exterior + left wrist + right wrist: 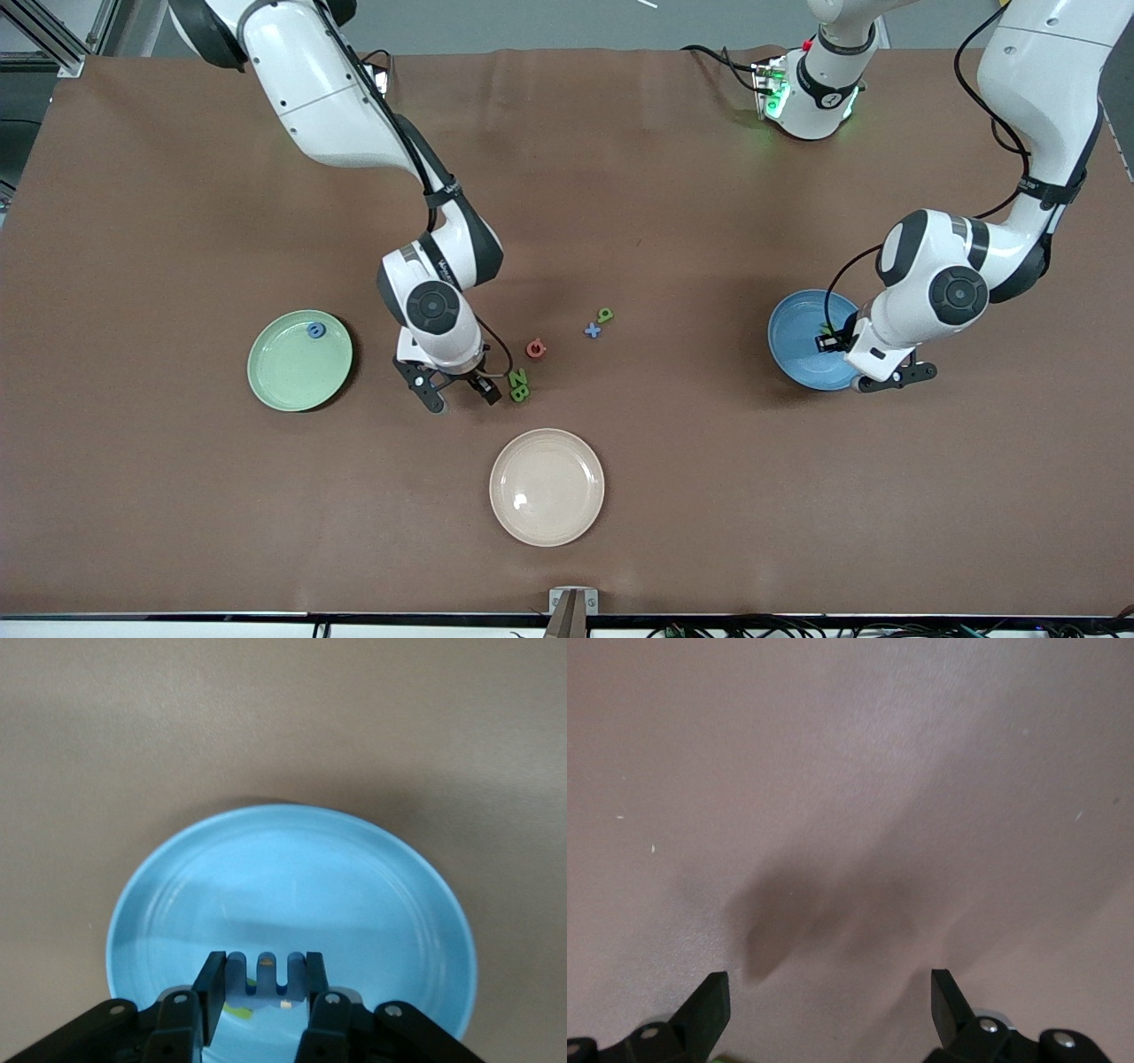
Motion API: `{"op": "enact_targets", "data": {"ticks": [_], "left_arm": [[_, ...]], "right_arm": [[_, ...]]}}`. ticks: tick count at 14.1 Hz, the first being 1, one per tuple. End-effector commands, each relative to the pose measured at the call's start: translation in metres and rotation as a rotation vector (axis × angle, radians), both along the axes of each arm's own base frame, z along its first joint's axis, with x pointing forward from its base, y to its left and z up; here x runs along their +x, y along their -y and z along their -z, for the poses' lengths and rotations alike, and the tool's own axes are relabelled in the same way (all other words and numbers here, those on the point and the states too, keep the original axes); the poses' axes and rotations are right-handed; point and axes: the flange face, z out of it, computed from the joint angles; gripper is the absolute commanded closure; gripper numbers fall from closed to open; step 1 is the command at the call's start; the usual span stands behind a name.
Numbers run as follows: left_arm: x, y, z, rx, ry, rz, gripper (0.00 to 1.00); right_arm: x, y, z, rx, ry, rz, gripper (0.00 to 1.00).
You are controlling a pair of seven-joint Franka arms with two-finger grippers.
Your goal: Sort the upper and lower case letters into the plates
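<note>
While right gripper [461, 392] gapes, left gripper [263, 981] pinches blue letter [266, 979].

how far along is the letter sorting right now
Done: one blue letter lies in the mint green plate. In hand: the left tool holds a blue letter over the blue plate, where something greenish already lies. Left: five loose letters mid-table; the right tool hangs open beside the green pair. The cream plate holds nothing.
</note>
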Motion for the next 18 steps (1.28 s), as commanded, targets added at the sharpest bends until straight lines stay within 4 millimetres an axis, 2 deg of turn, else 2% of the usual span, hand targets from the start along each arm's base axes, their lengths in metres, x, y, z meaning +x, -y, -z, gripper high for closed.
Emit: {"op": "enact_targets", "data": {"ticks": [1, 8, 9, 10, 11, 12, 13, 15, 16, 18], "left_arm": [[0.012, -0.004, 0.015, 0.014, 0.012, 0.054, 0.83], [0.014, -0.005, 0.03, 0.027, 0.001, 0.08, 0.81], [0.014, -0.005, 0.03, 0.028, 0.001, 0.079, 0.79], [0.014, -0.006, 0.029, 0.03, 0.002, 0.073, 0.73], [0.015, -0.006, 0.027, 0.031, 0.007, 0.073, 0.47], [0.015, -0.004, 0.024, 0.033, 0.011, 0.076, 0.16], [0.016, 0.001, 0.019, 0.036, 0.018, 0.081, 0.0], [0.021, 0.013, 0.001, 0.045, 0.041, 0.078, 0.0], [0.019, 0.039, -0.008, 0.026, 0.052, 0.108, 0.0], [0.019, 0.073, -0.022, -0.005, 0.071, 0.151, 0.0]], "right_arm": [[0.006, -0.023, 0.012, -0.021, 0.029, 0.051, 0.0], [-0.013, -0.059, 0.016, -0.003, 0.03, 0.12, 0.0], [-0.013, -0.06, 0.016, -0.001, 0.029, 0.126, 0.0], [-0.015, -0.063, 0.015, 0.003, 0.03, 0.121, 0.01], [-0.017, -0.065, 0.015, 0.003, 0.03, 0.118, 0.04], [-0.017, -0.066, 0.015, 0.003, 0.03, 0.115, 0.07], [-0.017, -0.066, 0.014, 0.007, 0.029, 0.117, 0.12], [-0.015, -0.064, 0.012, 0.025, 0.017, 0.141, 0.23], [-0.014, -0.062, 0.012, 0.027, 0.015, 0.145, 0.3], [-0.011, -0.059, 0.011, 0.028, 0.016, 0.146, 0.58]]}}
